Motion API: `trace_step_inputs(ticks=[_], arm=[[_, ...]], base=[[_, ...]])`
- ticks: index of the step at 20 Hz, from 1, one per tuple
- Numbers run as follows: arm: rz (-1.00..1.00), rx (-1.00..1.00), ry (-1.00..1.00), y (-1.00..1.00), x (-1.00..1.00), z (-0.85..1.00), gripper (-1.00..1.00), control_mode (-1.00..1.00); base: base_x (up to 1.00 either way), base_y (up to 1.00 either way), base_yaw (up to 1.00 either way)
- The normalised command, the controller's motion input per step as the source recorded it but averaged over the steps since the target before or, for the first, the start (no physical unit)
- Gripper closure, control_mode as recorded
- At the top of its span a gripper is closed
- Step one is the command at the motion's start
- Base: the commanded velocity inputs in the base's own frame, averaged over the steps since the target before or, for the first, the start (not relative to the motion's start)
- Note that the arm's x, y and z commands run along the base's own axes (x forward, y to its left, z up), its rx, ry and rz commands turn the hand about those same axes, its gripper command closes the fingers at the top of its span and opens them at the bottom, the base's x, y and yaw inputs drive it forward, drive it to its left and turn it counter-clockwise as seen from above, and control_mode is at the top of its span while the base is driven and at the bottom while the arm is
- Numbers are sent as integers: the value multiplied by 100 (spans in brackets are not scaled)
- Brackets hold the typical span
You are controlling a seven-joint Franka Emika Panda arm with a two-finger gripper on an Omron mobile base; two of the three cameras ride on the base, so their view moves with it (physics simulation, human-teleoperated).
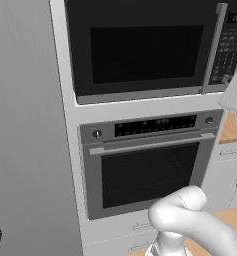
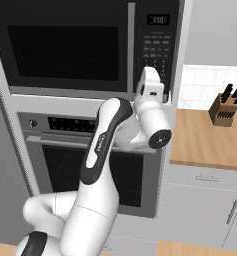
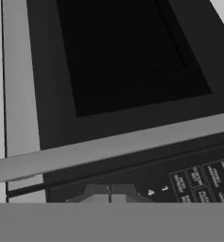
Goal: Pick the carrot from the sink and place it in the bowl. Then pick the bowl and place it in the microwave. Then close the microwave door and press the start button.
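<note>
The black microwave [image 1: 145,47] sits built in above the wall oven. The microwave door [image 2: 65,50] stands shut, its grey bar handle [image 2: 131,47] upright beside the keypad strip [image 2: 157,47]. My arm reaches up so that the white hand [image 2: 151,90] is against the lower end of the keypad. In the hand view my gripper [image 3: 111,193] is shut with nothing in it, its tips close to the keypad [image 3: 198,179] just beside the handle [image 3: 118,142]. Which button they face I cannot tell. The carrot, the bowl and the sink are out of view.
The wall oven [image 1: 150,170] with knobs and a horizontal handle sits under the microwave. A wooden counter [image 2: 210,140] runs to the right, carrying a knife block [image 2: 225,111]. A tall grey panel [image 1: 25,125] stands to the left.
</note>
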Motion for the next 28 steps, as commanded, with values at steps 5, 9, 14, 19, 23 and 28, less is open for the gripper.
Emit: trace_step_inputs(ticks=[5,9,14,19,23,28], arm=[[0,0,-3,-2,31,-3,100,-100],[0,0,-3,0,30,-15,100,-100],[0,0,-3,0,21,-4,100,-100],[0,0,-3,-1,20,-8,100,-100],[0,0,-2,-7,18,-11,100,-100],[0,0,-2,-14,19,-2,100,-100]], base=[[0,0,0],[0,0,0],[0,0,0],[0,0,0],[0,0,0],[0,0,0]])
